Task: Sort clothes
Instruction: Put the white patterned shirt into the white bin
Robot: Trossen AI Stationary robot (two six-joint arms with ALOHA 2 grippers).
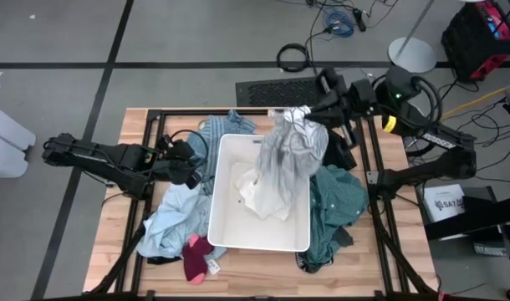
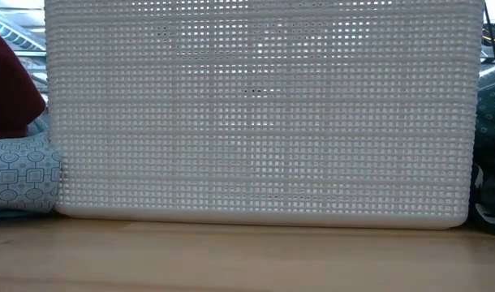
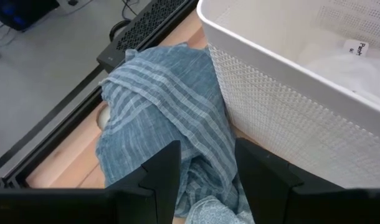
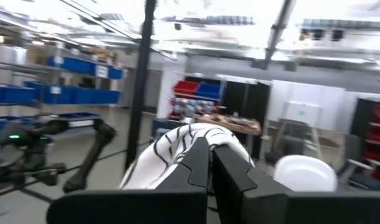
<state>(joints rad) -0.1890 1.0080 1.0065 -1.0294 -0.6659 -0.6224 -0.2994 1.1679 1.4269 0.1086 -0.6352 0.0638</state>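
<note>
A white-grey patterned garment (image 1: 288, 155) hangs from my right gripper (image 1: 309, 113) over the far right corner of the white bin (image 1: 217, 196). In the right wrist view the gripper (image 4: 210, 163) is shut on it. My left gripper (image 1: 203, 171) is open at the bin's left wall. Its fingers stand on either side of a blue striped garment (image 3: 165, 106) that lies on the table against the bin; whether they touch it I cannot tell. A light blue garment (image 1: 171, 217) and a magenta piece (image 1: 196, 255) lie left of the bin. A teal garment (image 1: 334, 209) lies to its right. My right gripper pinches a bunched upper part of the white-grey garment (image 4: 177, 146) between its two fingers. The fingers lie about level and come from the table's right side. The garment hangs below them, spread wide, and its lower end (image 1: 267, 201) lies inside the bin.
The bin holds a white cloth with a label (image 3: 358, 50). In the low view its mesh wall (image 2: 264, 113) fills the picture, with light blue patterned cloth (image 2: 20, 174) at one side and teal cloth (image 2: 492, 113) at the other. Black frame rails (image 1: 150, 125) edge the table.
</note>
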